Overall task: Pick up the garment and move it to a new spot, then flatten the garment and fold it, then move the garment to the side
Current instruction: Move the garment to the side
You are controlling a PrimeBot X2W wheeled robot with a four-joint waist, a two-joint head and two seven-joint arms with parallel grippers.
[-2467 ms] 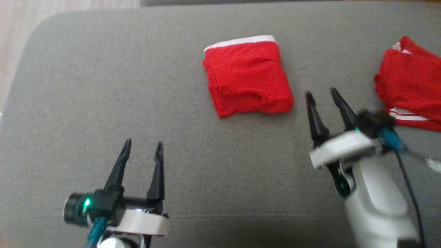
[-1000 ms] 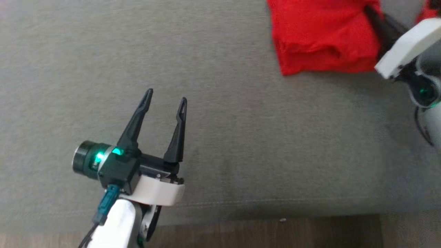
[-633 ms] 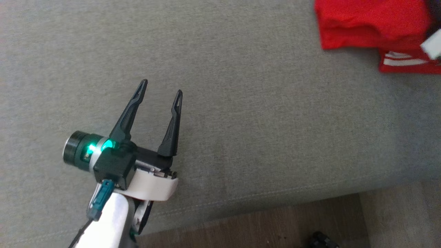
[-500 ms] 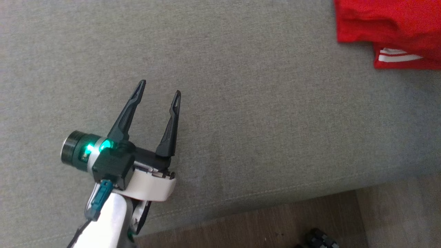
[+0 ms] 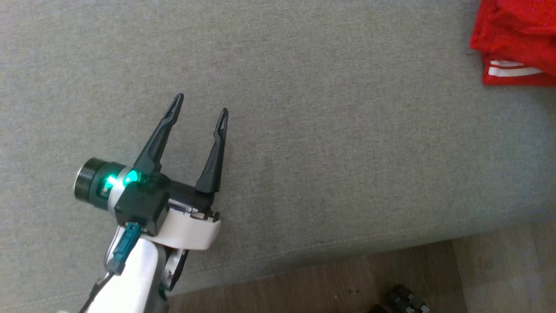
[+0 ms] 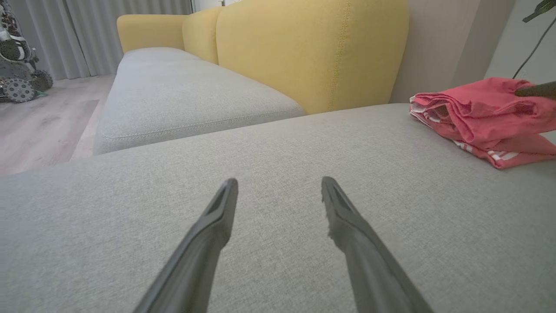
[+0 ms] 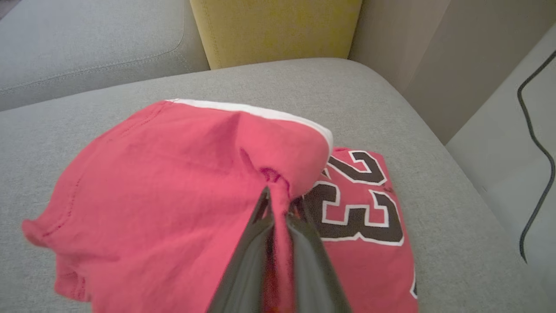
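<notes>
The garment (image 7: 360, 208), a red jersey with black white-outlined numbers, lies folded on the grey cushion; its striped trim (image 5: 512, 74) peeks out at the head view's top right. Over it hangs a plain red folded cloth (image 7: 173, 174) with a white edge, pinched between the fingers of my right gripper (image 7: 278, 195), which is shut on it. This cloth (image 6: 482, 108) rests partly on the jersey (image 6: 504, 156). My left gripper (image 5: 201, 105) hovers open and empty over bare cushion, well to the left of the pile; its fingers (image 6: 217, 217) are spread wide.
The grey sofa cushion (image 5: 325, 130) ends at a front seam, with wood floor (image 5: 347, 282) below it. A yellow backrest (image 6: 304, 52) stands behind, with a second grey seat (image 6: 173, 95) to its left. A black cable (image 7: 534, 143) runs past the cushion's right end.
My right gripper has shut on the plain red cloth and carried it rightward onto the jersey. The head camera has tipped down, so the pile sits at the picture's top right corner. The left gripper stays open.
</notes>
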